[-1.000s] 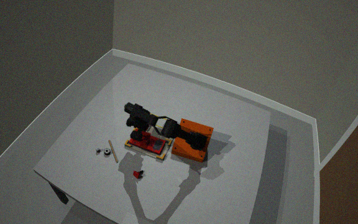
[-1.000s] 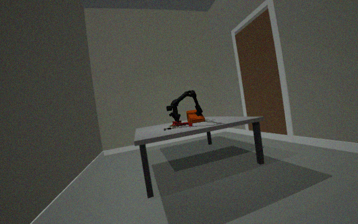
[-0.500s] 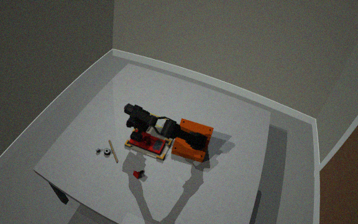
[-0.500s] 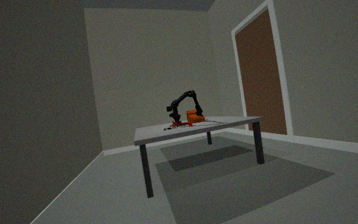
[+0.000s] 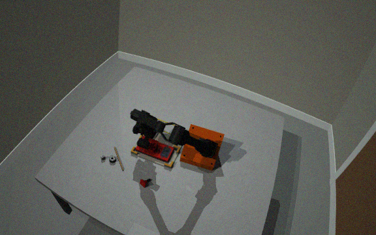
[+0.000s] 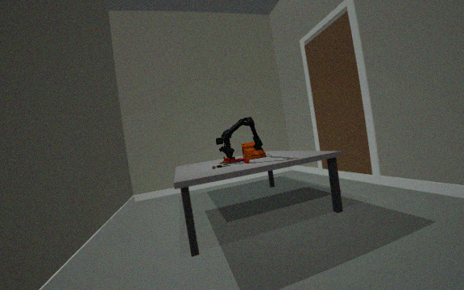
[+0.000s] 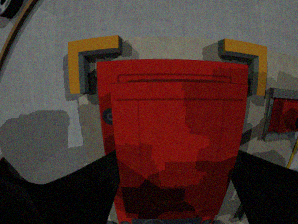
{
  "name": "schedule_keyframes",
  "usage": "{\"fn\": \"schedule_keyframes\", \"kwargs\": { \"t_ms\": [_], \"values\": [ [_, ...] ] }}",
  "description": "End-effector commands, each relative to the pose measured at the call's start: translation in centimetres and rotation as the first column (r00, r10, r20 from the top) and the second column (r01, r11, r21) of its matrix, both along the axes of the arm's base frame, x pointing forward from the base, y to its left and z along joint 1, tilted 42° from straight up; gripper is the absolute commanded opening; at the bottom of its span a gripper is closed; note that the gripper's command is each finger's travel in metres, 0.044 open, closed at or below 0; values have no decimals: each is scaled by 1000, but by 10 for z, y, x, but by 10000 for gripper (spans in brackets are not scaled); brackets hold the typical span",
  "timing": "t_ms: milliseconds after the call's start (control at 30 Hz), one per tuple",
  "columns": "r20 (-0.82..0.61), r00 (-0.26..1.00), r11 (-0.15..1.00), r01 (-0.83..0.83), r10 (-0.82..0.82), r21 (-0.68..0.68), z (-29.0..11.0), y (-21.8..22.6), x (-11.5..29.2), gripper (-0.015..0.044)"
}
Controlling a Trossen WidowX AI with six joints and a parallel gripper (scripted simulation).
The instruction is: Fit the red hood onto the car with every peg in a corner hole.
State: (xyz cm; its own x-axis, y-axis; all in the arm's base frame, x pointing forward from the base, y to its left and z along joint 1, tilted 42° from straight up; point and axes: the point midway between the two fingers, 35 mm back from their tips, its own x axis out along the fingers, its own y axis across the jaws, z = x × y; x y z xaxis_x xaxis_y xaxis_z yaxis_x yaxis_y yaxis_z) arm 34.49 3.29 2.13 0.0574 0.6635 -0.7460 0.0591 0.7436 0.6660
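Note:
My gripper (image 5: 143,141) (image 6: 228,156) (image 7: 176,156) is shut on the red hood (image 7: 172,120), with a dark finger on each side of it. The hood is over one end of the red car chassis (image 5: 151,152) (image 7: 103,92). A strip of chassis shows along the hood's left and far edges in the wrist view. The chassis sits in the pale jig with yellow corner brackets (image 5: 169,165) (image 7: 74,65). The hood hides the engine block and most pegs; one dark round part shows at its left. Whether the hood touches the deck cannot be told.
An orange box-like block (image 5: 204,130) (image 6: 252,151) stands by the arm's base. A small red and black part (image 5: 144,183) lies on the table. A wheel (image 5: 112,159) (image 7: 6,7), a smaller grey piece (image 5: 103,158) and a thin rod (image 5: 119,158) lie beyond the jig's end.

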Motion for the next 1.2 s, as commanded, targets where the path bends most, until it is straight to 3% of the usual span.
{"fn": "schedule_keyframes", "kwargs": {
  "t_ms": [0, 300, 667, 1167],
  "values": [
    [0, 1000, 1000, 1, -1, 0, 0, 0, 0, 210],
    [0, 1000, 1000, 1, -1, 0, 0, 0, 0, 440],
    [6, 1000, 1000, 5, -5, 2, 52, -47, -5, 440],
    [6, 1000, 1000, 6, -6, 3, 53, -48, -5, 440]
  ]
}}
